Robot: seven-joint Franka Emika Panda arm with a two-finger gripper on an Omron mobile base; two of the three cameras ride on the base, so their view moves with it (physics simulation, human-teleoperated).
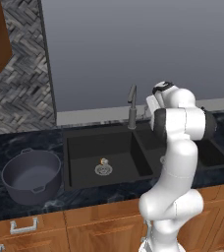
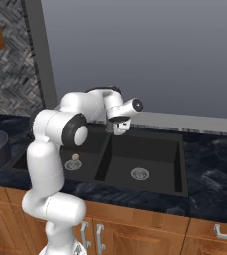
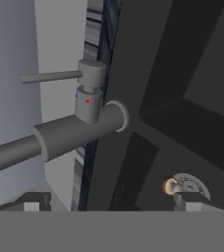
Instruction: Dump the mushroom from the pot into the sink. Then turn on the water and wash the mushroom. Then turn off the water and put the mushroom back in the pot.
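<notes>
The claw point(image 2: 119, 130) hangs spread wide with nothing between its tips, close in front of the faucet point(image 1: 132, 106) at the back of the sink point(image 1: 79, 170). The mushroom point(image 1: 103, 161) lies in the sink's left basin, touching the drain point(image 1: 103, 170). The pot point(image 1: 32, 176) stands upright on the tabletop point(image 1: 15, 145), left of the sink.

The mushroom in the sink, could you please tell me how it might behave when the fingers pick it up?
The mushroom looks tiny beside the drain, so it is probably light and easily nudged. Its rounded cap suggests it may roll across the sink floor.
</notes>
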